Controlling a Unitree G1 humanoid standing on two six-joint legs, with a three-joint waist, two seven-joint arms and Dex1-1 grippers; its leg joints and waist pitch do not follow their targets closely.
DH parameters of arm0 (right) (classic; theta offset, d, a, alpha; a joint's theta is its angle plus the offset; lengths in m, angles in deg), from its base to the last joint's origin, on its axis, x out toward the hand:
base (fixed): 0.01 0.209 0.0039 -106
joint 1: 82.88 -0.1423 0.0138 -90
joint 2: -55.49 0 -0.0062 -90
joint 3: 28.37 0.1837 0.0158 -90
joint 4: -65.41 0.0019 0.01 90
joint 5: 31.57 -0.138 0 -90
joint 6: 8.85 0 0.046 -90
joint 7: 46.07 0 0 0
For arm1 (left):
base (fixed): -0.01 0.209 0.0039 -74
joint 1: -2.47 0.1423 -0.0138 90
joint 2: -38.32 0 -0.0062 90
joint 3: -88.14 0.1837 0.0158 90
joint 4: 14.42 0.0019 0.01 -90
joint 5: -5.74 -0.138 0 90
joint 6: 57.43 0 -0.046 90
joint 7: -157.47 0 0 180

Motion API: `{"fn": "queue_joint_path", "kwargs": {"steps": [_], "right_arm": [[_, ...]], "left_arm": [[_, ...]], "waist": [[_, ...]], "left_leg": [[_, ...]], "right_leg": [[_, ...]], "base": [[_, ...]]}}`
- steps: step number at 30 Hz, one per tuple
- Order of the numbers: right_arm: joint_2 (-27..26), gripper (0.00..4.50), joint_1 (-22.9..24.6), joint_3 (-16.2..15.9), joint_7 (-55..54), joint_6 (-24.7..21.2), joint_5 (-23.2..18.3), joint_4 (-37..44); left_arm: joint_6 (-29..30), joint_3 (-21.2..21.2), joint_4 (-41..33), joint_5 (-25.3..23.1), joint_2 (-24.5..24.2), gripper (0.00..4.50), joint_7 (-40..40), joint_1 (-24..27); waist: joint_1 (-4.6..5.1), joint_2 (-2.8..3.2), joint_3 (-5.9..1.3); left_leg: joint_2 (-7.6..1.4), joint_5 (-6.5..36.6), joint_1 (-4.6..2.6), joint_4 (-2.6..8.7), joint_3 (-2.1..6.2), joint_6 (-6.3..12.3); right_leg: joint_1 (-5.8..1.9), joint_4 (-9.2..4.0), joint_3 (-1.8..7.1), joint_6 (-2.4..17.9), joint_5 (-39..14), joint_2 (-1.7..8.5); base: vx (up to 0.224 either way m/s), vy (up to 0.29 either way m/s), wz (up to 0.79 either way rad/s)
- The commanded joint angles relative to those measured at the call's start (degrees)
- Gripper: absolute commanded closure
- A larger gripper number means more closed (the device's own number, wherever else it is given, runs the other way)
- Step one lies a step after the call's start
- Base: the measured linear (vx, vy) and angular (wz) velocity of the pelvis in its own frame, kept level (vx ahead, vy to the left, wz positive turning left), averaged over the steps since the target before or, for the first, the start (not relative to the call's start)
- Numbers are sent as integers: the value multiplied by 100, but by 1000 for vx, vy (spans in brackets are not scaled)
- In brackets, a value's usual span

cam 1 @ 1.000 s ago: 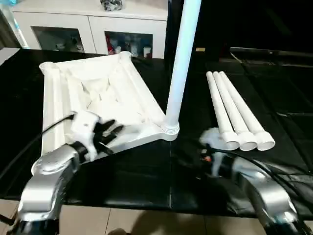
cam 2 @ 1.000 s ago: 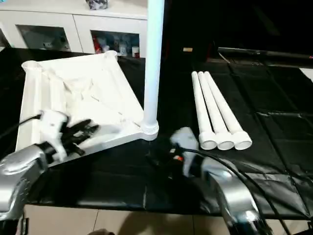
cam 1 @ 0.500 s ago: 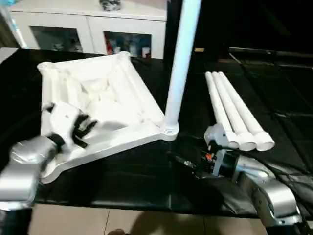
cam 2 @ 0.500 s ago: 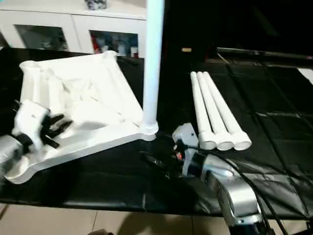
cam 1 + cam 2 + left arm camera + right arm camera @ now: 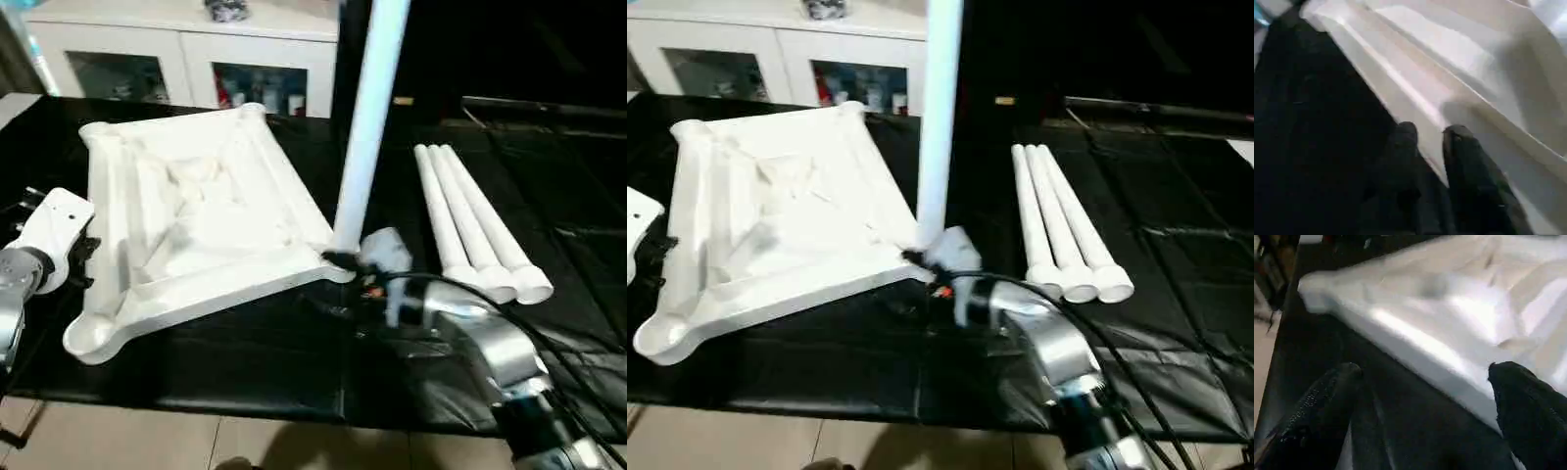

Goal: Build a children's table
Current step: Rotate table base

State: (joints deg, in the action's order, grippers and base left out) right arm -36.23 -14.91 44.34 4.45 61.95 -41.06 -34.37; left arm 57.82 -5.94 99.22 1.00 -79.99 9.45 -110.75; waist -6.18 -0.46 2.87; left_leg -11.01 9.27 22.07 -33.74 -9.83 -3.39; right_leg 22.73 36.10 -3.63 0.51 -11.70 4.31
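Observation:
The children's table lies upside down: its white ribbed top (image 5: 196, 211) rests on the black cloth, and one white leg (image 5: 367, 117) stands upright in the near right corner. Three loose legs (image 5: 470, 220) lie side by side to the right. My left gripper (image 5: 1427, 134) is beside the top's left edge, off the frame, its fingers (image 5: 1400, 147) a narrow gap apart with nothing between them. My right gripper (image 5: 1425, 374) stands wide open just in front of the corner that holds the upright leg, with the top's rim (image 5: 1449, 347) ahead of its fingers (image 5: 1347, 377).
A white cabinet with glass doors (image 5: 186, 59) stands behind the work surface. The black cloth (image 5: 245, 352) ends at the front edge, with tiled floor (image 5: 196, 441) below. Black cables (image 5: 549, 343) trail along my right forearm.
My left arm has drawn back to the left, off the table top, and its fingers have narrowed. My right arm has moved forward and left to the base of the upright leg.

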Motion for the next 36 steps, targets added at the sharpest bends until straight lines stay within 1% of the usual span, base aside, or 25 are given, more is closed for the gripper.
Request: {"fn": "queue_joint_path", "kwargs": {"steps": [1, 2, 3, 5, 7, 11, 12, 14, 16, 17, 18, 19, 20, 21, 22, 23, 24, 25, 26, 28, 32, 33, 34, 35, 36], "right_arm": [[-35, 0, -164, -149, 34, 169, 269, -379], [-70, 0, -227, -208, 34, 212, 342, -524], [-123, 0, -344, -330, 77, 325, 445, -768], [-189, 0, -459, -429, 55, 381, 517, -983], [-298, 0, -622, -534, -57, 446, 621, -1257], [-551, 0, -931, -580, -320, 530, 784, -1812], [-670, 0, -1090, -571, -552, 637, 944, -2163], [-725, 0, -1170, -562, -664, 680, 1006, -2343], [-804, 0, -1288, -547, -842, 740, 1094, -2603], [-830, 0, -1333, -541, -887, 779, 1118, -2705], [-896, 0, -1450, -521, -1037, 870, 1162, -2961], [-904, 0, -1465, -518, -1055, 882, 1167, -2994], [-949, 0, -1549, -482, -1186, 957, 1200, -3176], [-985, 0, -1627, -442, -1324, 1032, 1229, -3327], [-1008, 0, -1687, -401, -1434, 1079, 1245, -3430], [-1027, 0, -1737, -359, -1519, 1124, 1246, -3510], [-1067, 0, -1850, -267, -1678, 1246, 1256, -3700], [-1082, 0, -1892, -237, -1730, 1295, 1267, -3779], [-1091, 0, -1930, -203, -1776, 1350, 1265, -3840], [-1108, 0, -1996, -142, -1856, 1441, 1254, -3949], [-1131, 0, -2179, 9, -2064, 1633, 1214, -4231], [-1137, 0, -2218, 59, -2096, 1656, 1193, -4297], [-1126, 0, -2299, 132, -2251, 1642, 1227, -4444], [-1122, 0, -2312, 141, -2271, 1639, 1234, -4467], [-1109, 0, -2341, 169, -2308, 1620, 1241, -4515]], "left_arm": [[-91, 200, 213, -66, -44, 376, 198, -158], [-99, 260, 292, -102, -56, 392, 259, -192], [-209, 445, 472, -237, -127, 417, 379, -256], [-315, 614, 639, -365, -197, 420, 496, -312], [-520, 761, 808, -479, -251, 439, 638, -393], [-637, 1141, 948, -722, -439, 439, 1071, -437], [-723, 1342, 910, -783, -565, 439, 1403, -383], [-777, 1406, 868, -764, -609, 439, 1583, -358], [-836, 1505, 673, -669, -689, 439, 1987, -256], [-877, 1541, 629, -644, -713, 439, 2130, -232], [-953, 1680, 401, -583, -810, 439, 2558, -102], [-963, 1698, 373, -576, -823, 439, 2611, -86], [-995, 1771, 135, -449, -880, 439, 2933, 42], [-973, 1826, -144, -280, -937, 439, 3250, 190], [-1038, 1854, -398, -96, -985, 439, 3523, 329], [-1059, 1856, -642, 126, -1020, 439, 3790, 455], [-764, 1844, -1096, 529, -1019, 439, 4145, 611], [-652, 1841, -1221, 624, -1008, 439, 4231, 642], [-544, 1854, -1371, 717, -974, 439, 4285, 669], [-424, 1869, -1582, 831, -887, 439, 4357, 697], [-392, 1913, -1833, 940, -367, 439, 4200, 583], [-506, 1936, -1766, 884, -183, 439, 4047, 497], [-559, 1971, -1555, 722, 162, 439, 3625, 291], [-566, 1977, -1513, 690, 222, 439, 3549, 253], [-639, 1995, -1354, 581, 394, 439, 3306, 128]], "waist": [[-1, 140, -354], [-13, 164, -353], [-17, 157, -355], [-15, 148, -360], [-17, 156, -374], [-17, 152, -375], [-11, 173, -361], [17, 168, -345], [41, 174, -344], [43, 182, -344], [65, 183, -344], [65, 183, -344], [75, 180, -352], [69, 187, -356], [94, 184, -345], [107, 176, -343], [117, 187, -343], [131, 189, -354], [116, 196, -353], [108, 191, -345], [112, 190, -344], [124, 195, -346], [129, 169, -352], [133, 163, -349], [109, 173, -360]], "left_leg": [[-183, 1762, -156, 440, 100, -257], [-189, 1842, -166, 442, 104, -284], [-199, 1908, -176, 449, 108, -319], [-200, 1912, -171, 454, 114, -321], [-205, 1814, -174, 451, 122, -327], [-213, 1731, -168, 453, 115, -347], [-218, 1827, -174, 464, 119, -370], [-216, 1961, -166, 486, 122, -422], [-227, 2095, -196, 488, 123, -491], [-233, 2102, -195, 485, 127, -505], [-230, 2090, -181, 488, 123, -505], [-230, 2090, -181, 488, 123, -505], [-234, 2037, -184, 486, 113, -499], [-234, 1999, -188, 481, 121, -490], [-234, 2016, -165, 494, 116, -503], [-231, 2029, -169, 495, 114, -499], [-231, 1996, -179, 490, 96, -492], [-230, 1910, -175, 481, 88, -509], [-223, 1890, -190, 475, 72, -506], [-209, 1849, -183, 466, 56, -475], [-208, 1881, -193, 456, 57, -495], [-204, 1889, -179, 461, 61, -496], [-204, 1868, -180, 455, 56, -478], [-201, 1832, -179, 453, 53, -473], [-202, 1855, -211, 433, 44, -476]], "right_leg": [[-184, -424, 271, 1109, -823, 374], [-175, -430, 272, 1107, -898, 387], [-181, -433, 278, 1094, -951, 389], [-191, -424, 278, 1086, -892, 384], [-184, -400, 274, 1135, -727, 393], [-194, -373, 277, 1201, -502, 398], [-179, -377, 278, 1214, -607, 403], [-186, -391, 280, 1200, -809, 411], [-169, -411, 295, 1223, -983, 431], [-165, -398, 297, 1232, -968, 433], [-171, -390, 299, 1260, -907, 428], [-171, -390, 299, 1260, -907, 428], [-172, -372, 295, 1284, -736, 407], [-174, -367, 296, 1307, -699, 426], [-170, -355, 294, 1355, -741, 429], [-178, -366, 291, 1352, -776, 420], [-173, -365, 297, 1360, -724, 405], [-181, -333, 298, 1406, -583, 399], [-166, -335, 296, 1421, -552, 390], [-179, -335, 298, 1407, -534, 377], [-186, -355, 301, 1353, -673, 378], [-198, -350, 298, 1340, -682, 367], [-203, -351, 300, 1317, -650, 359], [-204, -355, 302, 1308, -636, 355], [-189, -361, 306, 1322, -644, 364]], "base": [[0, 0, 0], [0, 0, 0], [0, 0, 0], [0, 0, 0], [0, 0, 0], [0, 0, 0], [0, 0, 0], [0, 0, 0], [0, 0, 0], [0, 0, 0], [0, 0, 0], [0, 0, 0], [0, 0, 0], [0, 0, 0], [0, 0, 0], [0, 0, 0], [0, 0, 0], [0, 0, 0], [0, 0, 0], [0, 0, 0], [0, 0, 0], [0, 0, 0], [0, 0, 0], [0, 0, 0], [0, 0, 0]]}}
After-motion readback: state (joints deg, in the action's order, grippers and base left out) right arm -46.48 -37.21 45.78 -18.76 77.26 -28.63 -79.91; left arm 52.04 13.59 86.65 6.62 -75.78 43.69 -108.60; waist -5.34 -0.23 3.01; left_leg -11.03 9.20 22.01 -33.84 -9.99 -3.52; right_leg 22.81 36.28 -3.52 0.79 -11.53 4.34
